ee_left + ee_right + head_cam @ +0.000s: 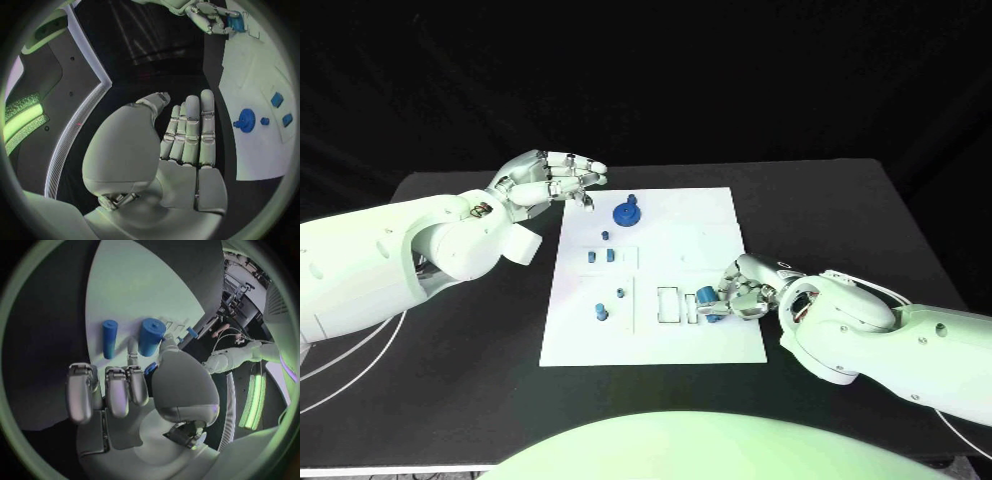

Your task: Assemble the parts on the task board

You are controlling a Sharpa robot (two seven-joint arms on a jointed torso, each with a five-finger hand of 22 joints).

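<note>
Right hand [744, 290] sits nearest the camera, low over the near right part of the white task board [697, 215], fingers curled onto a small blue cylinder [708, 297] beside the rectangular slots [669, 304]. In the right wrist view the thumb and a finger appear to pinch the blue cylinder [150, 336]; judged held, though the contact is partly hidden by the palm. A slimmer blue peg [109, 338] lies just beside it on the board, long axis roughly parallel to the cylinder's.

Left hand [548, 178] hovers off the board's far left corner, over the black table [848, 200]. Left wrist view shows the fingers [190, 131] straight and close together with nothing in them.

Other parts on the board: a blue round part with a stub [627, 212] near the far edge, stub pointing away from the robot; two small blue blocks [599, 256] mid-board; a blue upright peg [602, 313] near the left edge, axis vertical.

Handling, judged: parts look like rigid, light plastic, smooth and likely slippery. A short cylinder is best taken across its curved side near mid-length, so its axis can be stood vertical for seating. Whether the held cylinder is upright or tilted I cannot tell.
</note>
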